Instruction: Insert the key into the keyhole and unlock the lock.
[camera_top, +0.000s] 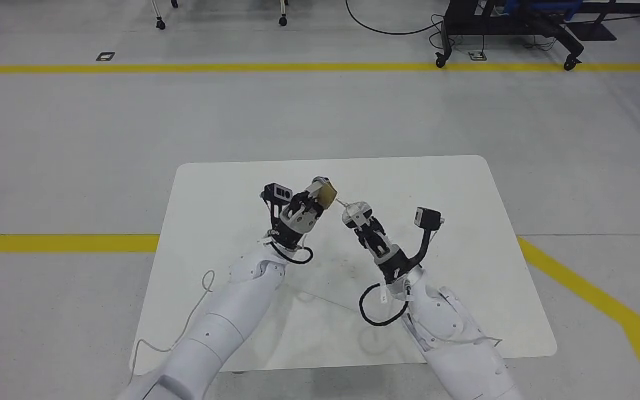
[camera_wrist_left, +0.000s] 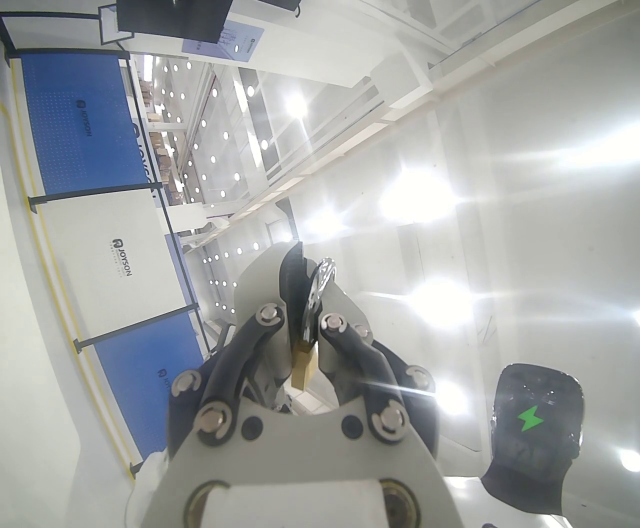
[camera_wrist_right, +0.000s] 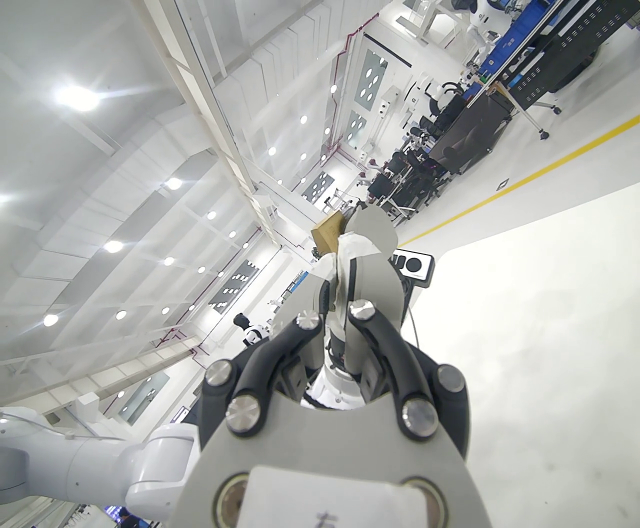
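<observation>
The brass padlock (camera_top: 323, 191) is clamped in the left gripper (camera_wrist_left: 311, 305) above the table (camera_top: 460, 200). At its 4 o'clock, the right gripper (camera_top: 353, 211) is pinched on a thin key (camera_top: 343, 204). Both are judged small, rigid and slippery; the key's bow should be gripped.

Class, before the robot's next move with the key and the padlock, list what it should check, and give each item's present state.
1. Grip on padlock by left hand: ok, shut on it.
2. Grip on key by right hand: ok, thin metal tip points at the padlock.
3. Tip lined up with keyhole: cannot tell, keyhole hidden.
4. State of shackle: cannot tell whether latched.
5. Both hands held above table: ok.
</observation>
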